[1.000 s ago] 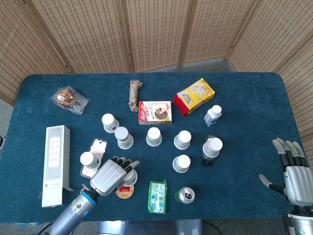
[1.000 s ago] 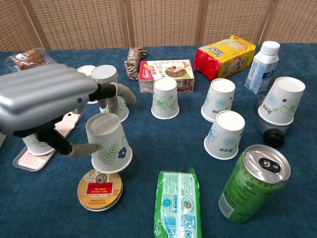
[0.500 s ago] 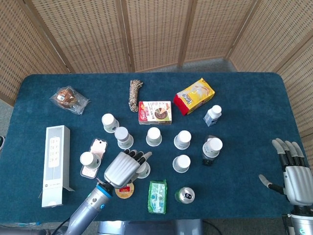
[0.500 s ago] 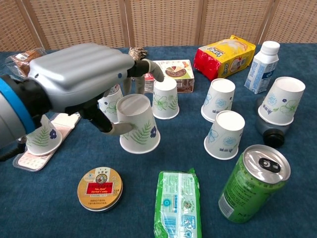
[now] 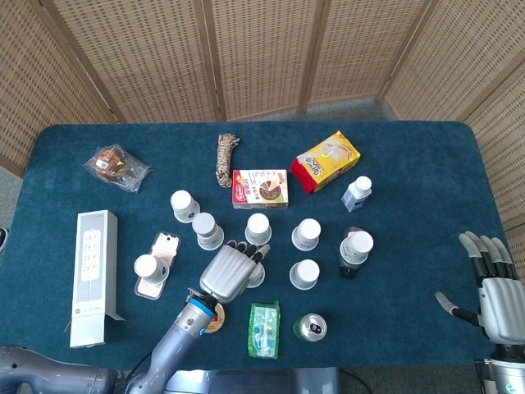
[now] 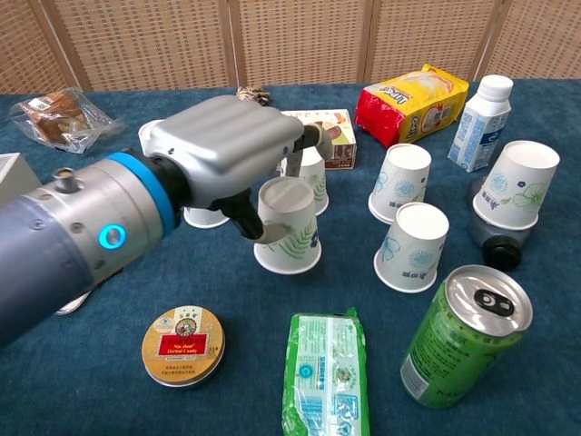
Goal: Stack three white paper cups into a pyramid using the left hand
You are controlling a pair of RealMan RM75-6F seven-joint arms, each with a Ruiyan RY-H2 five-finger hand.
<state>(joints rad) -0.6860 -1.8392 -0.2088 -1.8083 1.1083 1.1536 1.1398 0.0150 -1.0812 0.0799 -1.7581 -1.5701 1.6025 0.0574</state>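
Observation:
My left hand (image 5: 230,272) (image 6: 231,150) grips an upside-down white paper cup with a leaf print (image 6: 289,227) (image 5: 257,277), thumb on its near side. The cup's rim is at or just above the cloth; I cannot tell which. Right behind it stands another inverted cup (image 6: 311,171) (image 5: 257,229). More white cups stand to the right (image 6: 399,182) (image 6: 413,245) and to the left (image 5: 207,231) (image 5: 184,205) (image 5: 150,268). My right hand (image 5: 496,289) hovers open at the table's right front corner, holding nothing.
A round tin (image 6: 183,334), a green packet (image 6: 327,374) and a green can (image 6: 463,334) lie in front of the held cup. A cup (image 6: 516,195) sits on a dark bottle at the right. A biscuit box (image 5: 260,188), a yellow bag (image 5: 326,161) and a milk bottle (image 5: 357,194) stand behind.
My left hand has carried the cup from above the round tin rightward and away from me, bringing it close in front of the middle cup. The right hand has not moved.

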